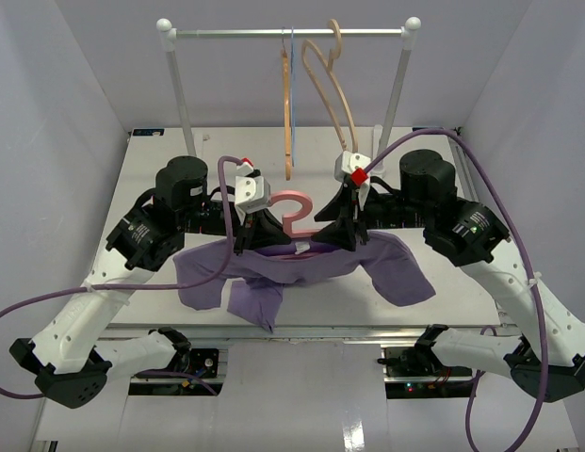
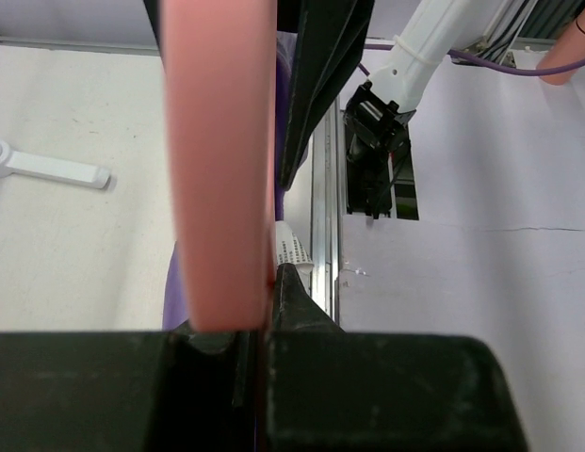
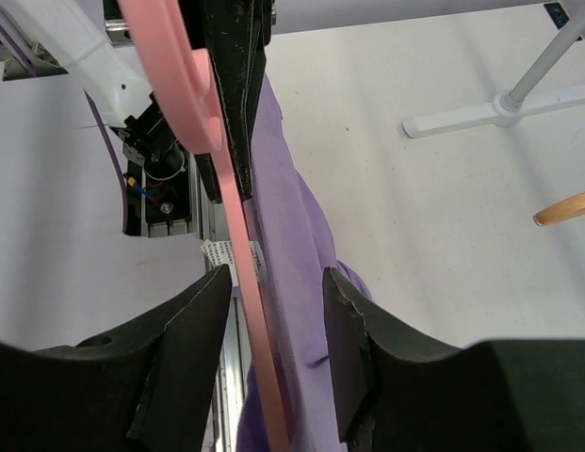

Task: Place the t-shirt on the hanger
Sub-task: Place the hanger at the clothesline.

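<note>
**Shirt and hanger up, one hand doing all the holding**

The t-shirt (image 1: 301, 266) hangs in front of the rack (image 1: 287, 33), draped between the two hands, sleeves drooping on both sides. The hanger (image 1: 294, 209) runs through it, with the pink hook poking out of the collar toward the rack. It looks threaded but not settled: the cloth under your left arm is bunched.

Your left hand (image 2: 259, 320) is clamped tight on the pink bar. Your right hand (image 3: 275, 282) has its fingers apart, with the hanger arm and a fold of purple running between them and nothing gripped.

The risk, as I read it, is that single grip. The hanger could swivel in it and let the shirt slide off the free shoulder. If you close the right hand carelessly, you may pinch only cloth and drag it off the arm.

The two hands sit very near each other, so any twist could knock them together. The shirt's hem dangles close to the bench (image 1: 160, 151) edge farthest from the rack. Toward the rack there's open bench, but the wooden hangers (image 1: 325, 85) and blue wire hanger (image 1: 293, 94) dangle just beyond the hook, so lift with care.
</note>
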### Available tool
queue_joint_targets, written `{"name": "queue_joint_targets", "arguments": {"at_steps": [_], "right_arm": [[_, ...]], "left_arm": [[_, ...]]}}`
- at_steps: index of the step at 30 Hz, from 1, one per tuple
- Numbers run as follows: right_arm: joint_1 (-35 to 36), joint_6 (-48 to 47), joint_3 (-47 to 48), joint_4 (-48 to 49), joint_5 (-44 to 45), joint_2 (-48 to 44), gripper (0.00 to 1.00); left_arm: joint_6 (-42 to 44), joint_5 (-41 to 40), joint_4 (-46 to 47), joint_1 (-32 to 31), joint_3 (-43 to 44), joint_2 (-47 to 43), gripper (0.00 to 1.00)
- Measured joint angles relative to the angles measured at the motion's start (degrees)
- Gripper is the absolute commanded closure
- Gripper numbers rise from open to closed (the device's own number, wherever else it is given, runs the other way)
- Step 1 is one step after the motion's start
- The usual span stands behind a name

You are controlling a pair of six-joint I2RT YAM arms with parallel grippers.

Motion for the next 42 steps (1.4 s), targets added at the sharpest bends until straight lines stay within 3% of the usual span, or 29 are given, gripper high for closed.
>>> {"name": "queue_joint_targets", "arguments": {"at_steps": [7,11,17,18,20,22,27,29,37,42], "right_arm": [[0.16,0.22,-1.57,0.0,-1.09,1.02,0.69],[0.28,0.23,-3.1,0.15,-1.77,0.93,0.91],[0.42,0.0,-5.72,1.19,-4.14,0.15,0.92],[0.42,0.11,-6.31,1.6,-4.13,-0.14,0.92],[0.45,0.6,-7.42,2.46,-3.44,-0.82,0.92],[0.57,1.69,-8.5,3.39,-2.42,-1.66,0.92],[0.8,5.06,-10.8,2.11,5.58,-2.95,0.92],[0.76,6.53,-12.43,0.8,9.94,-3.85,0.92],[0.52,14.25,-24.94,-5.45,27.94,-16.29,0.92],[0.52,20.02,-28.0,-11.72,38.96,-22.23,0.92]], "left_arm": [[-0.71,1.58,0.67,0.1,-0.84,1.38,1.0],[-1.01,2.11,0.86,0.2,-0.93,2.44,1.0],[-1.04,3.27,0.31,0.46,-1.81,2.71,0.99],[-1.03,3.32,0.15,0.46,-1.9,2.75,0.95],[-1.17,3.36,-0.01,0.44,-2.04,2.93,0.68],[-1.61,2.96,0.12,0.37,-2.04,3.21,0.5],[-3.99,-0.59,2.76,0.31,-1.89,3.54,0.29],[-4.93,-3.73,3.35,0.26,-1.81,3.42,0.15],[-9.14,-18.38,4.48,0.09,-1.84,2.84,0.06],[-13.44,-24.02,6.78,0.09,-2.88,2.3,0.02]]}}
